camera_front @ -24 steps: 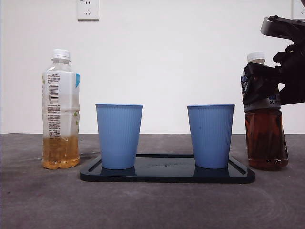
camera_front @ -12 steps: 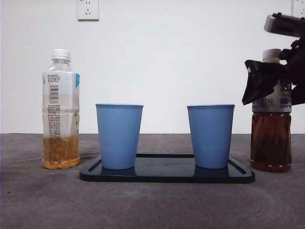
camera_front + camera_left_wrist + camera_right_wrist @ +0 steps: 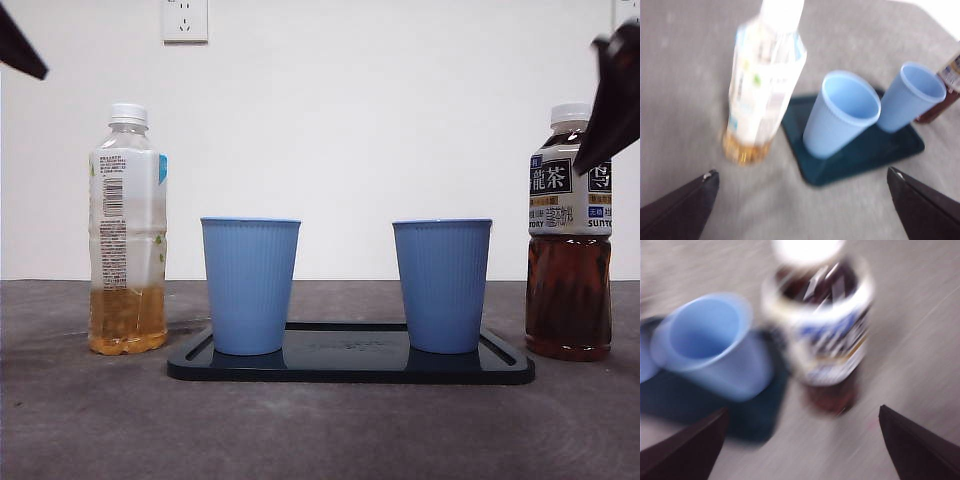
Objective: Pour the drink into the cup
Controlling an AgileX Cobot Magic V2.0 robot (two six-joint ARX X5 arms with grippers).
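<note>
The dark tea bottle (image 3: 569,235) stands upright on the table (image 3: 90,420) just beside the tray's (image 3: 350,368) right end, white-capped, brown tea filling its lower half under a black-and-white label. Two blue ribbed cups (image 3: 250,285) (image 3: 442,285) stand on the tray; a second bottle (image 3: 127,232), pale yellow drink, stands left. Right gripper (image 3: 800,450) hovers beside the tea bottle, jaws spread wide, empty; left gripper (image 3: 802,205) likewise released

The front view sits low, level with the bench (image 3: 80,420), facing the white wall close behind the tray (image 3: 350,368). Both wrist views look steeply down from above: the left over the pale bottle (image 3: 765,85), the right, blurred, over the dark bottle (image 3: 825,335). All three share the tray.
</note>
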